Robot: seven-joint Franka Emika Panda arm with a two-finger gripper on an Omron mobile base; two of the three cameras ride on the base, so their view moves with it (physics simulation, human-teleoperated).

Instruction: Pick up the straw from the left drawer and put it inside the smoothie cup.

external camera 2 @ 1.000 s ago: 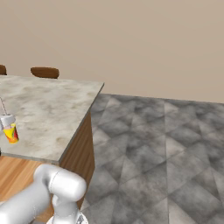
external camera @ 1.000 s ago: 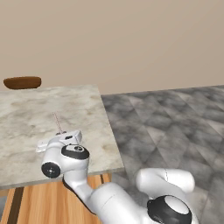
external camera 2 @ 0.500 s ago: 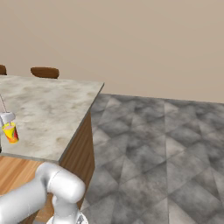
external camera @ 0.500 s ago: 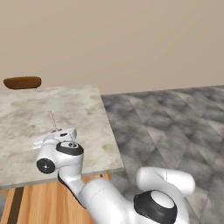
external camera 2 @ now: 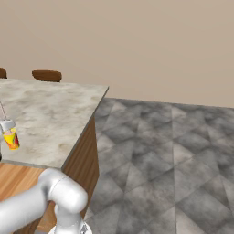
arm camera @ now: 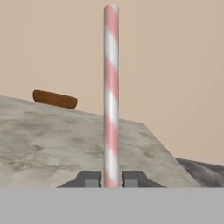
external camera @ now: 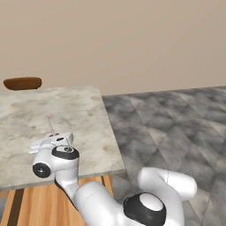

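My pincer [arm camera: 111, 179] pinches the straw [arm camera: 111, 96] by its base, upright above the surface [arm camera: 52, 140]; it looks featherlight, thin, easily crushed or tilted.

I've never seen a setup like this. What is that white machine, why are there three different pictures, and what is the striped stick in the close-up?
The white machine is a robot arm in a computer-drawn kitchen. Two pictures come from cameras on its base, looking forward from behind it on the left and on the right. The third comes from a camera on its hand. There the pincer, two small dark tips, is shut on a pink-and-white straw that stands up from it. The marble counter has brown stools behind its far edge and, in the right-hand picture, a yellow smoothie cup on it. Wood at the bottom of the left picture is a drawer.
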